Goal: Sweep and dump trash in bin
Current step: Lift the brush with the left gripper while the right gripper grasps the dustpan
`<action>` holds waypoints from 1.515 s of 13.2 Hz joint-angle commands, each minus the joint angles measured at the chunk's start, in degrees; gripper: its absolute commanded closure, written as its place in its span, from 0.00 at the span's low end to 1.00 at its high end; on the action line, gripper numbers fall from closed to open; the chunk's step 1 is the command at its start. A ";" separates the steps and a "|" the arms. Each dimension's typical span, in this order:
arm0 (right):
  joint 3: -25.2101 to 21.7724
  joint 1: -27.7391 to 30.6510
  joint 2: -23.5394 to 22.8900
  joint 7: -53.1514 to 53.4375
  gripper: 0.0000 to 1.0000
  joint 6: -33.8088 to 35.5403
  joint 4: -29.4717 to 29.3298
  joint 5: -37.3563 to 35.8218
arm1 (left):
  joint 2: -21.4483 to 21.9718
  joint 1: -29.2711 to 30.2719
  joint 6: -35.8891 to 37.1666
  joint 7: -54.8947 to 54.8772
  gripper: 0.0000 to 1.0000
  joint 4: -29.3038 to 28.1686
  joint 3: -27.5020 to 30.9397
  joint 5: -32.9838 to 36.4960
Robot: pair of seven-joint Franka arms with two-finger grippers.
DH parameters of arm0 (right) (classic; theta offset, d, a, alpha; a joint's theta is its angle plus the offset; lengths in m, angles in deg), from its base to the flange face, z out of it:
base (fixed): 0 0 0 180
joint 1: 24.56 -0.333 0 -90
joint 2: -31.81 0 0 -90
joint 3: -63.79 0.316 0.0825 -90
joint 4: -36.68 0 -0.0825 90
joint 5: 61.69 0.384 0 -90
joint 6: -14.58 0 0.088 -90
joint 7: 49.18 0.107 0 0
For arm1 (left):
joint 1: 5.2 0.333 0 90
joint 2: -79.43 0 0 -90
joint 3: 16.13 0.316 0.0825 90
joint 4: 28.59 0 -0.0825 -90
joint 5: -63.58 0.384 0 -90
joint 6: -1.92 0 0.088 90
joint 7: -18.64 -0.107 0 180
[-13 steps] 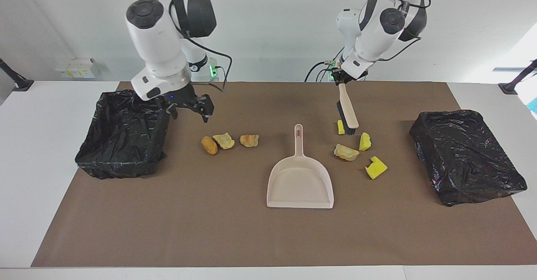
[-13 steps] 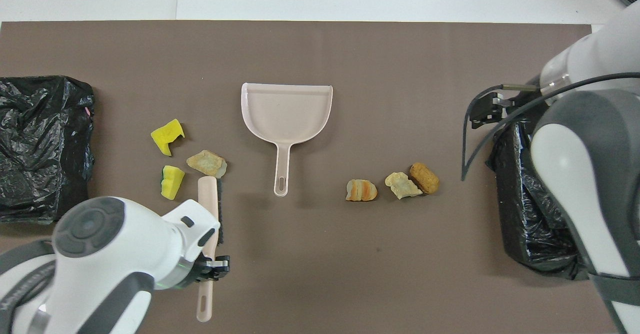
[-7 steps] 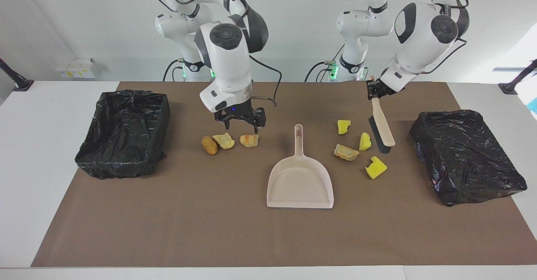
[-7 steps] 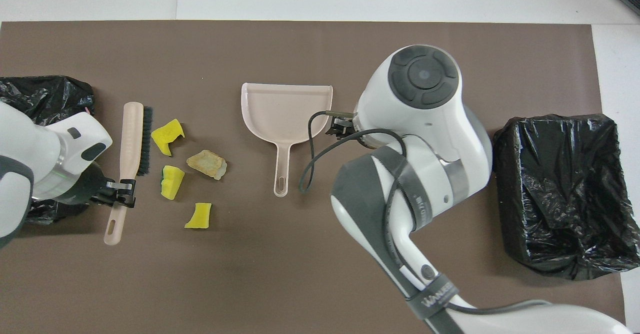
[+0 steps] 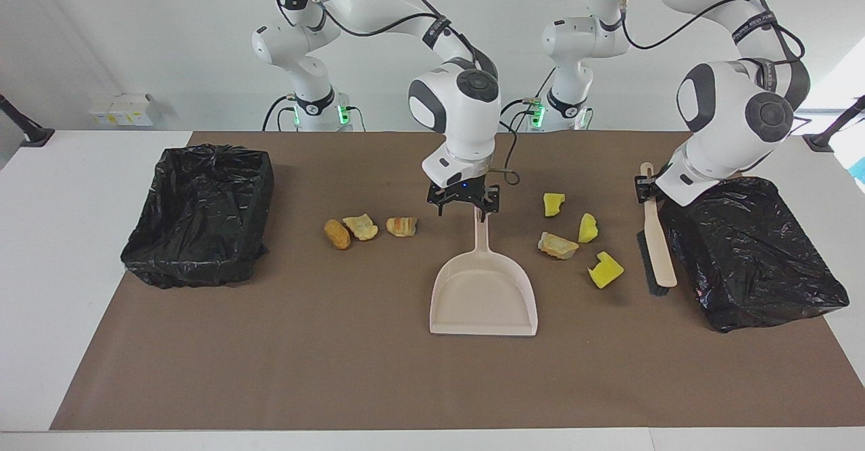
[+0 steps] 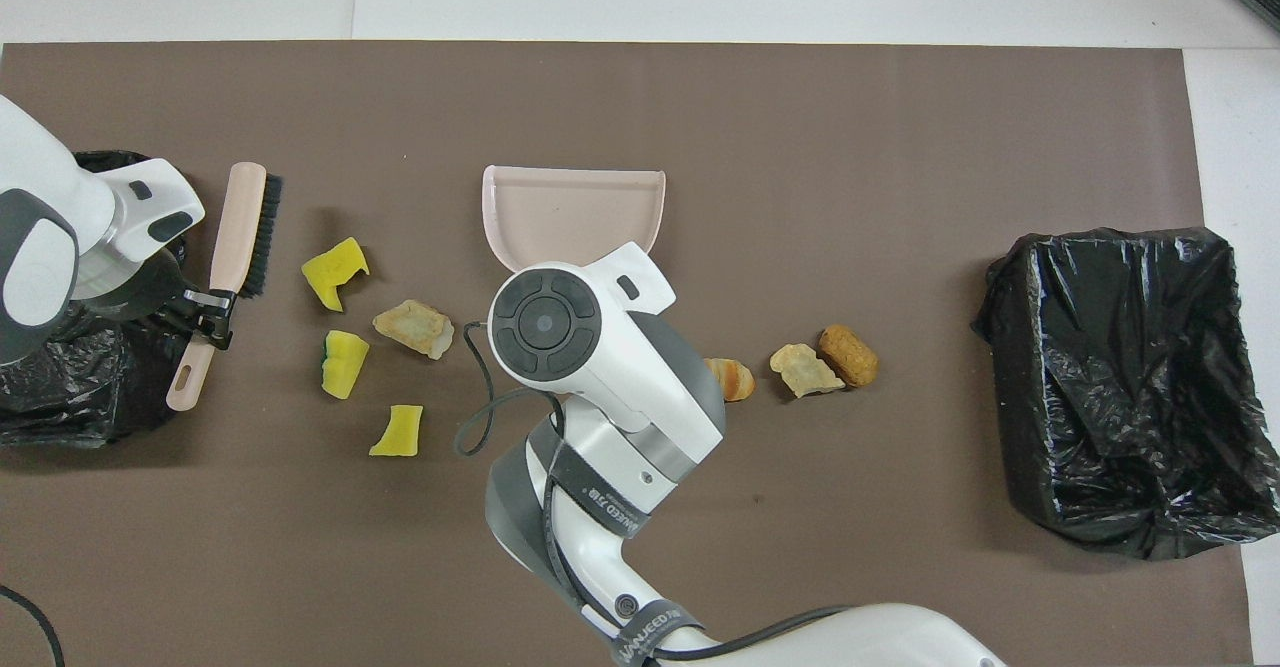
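Overhead, dustpan [image 6: 573, 209] handle under arm.

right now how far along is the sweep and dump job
Early stage. Done: the left pincer is shut on the brush, held beside the bin at its end. In hand: the right pincer hangs open over the dustpan handle, not gripping it. Left: all seven trash pieces lie on the mat; nothing swept or dumped.
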 commanded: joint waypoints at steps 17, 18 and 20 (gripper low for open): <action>0.30 -1.63 3.13 -20.90 1.00 -2.15 5.26 -2.83 | -1.47 0.12 -15.25 1.67 1.00 -2.94 -0.56 0.53; 0.30 -1.46 5.06 -24.86 1.00 -1.88 6.76 -2.83 | -3.73 -0.23 -15.60 1.60 1.00 -2.33 -0.65 1.23; 0.30 -0.32 7.44 -37.22 1.00 1.09 7.74 -2.83 | -5.16 -0.50 -14.47 1.51 1.00 -2.41 -0.65 2.29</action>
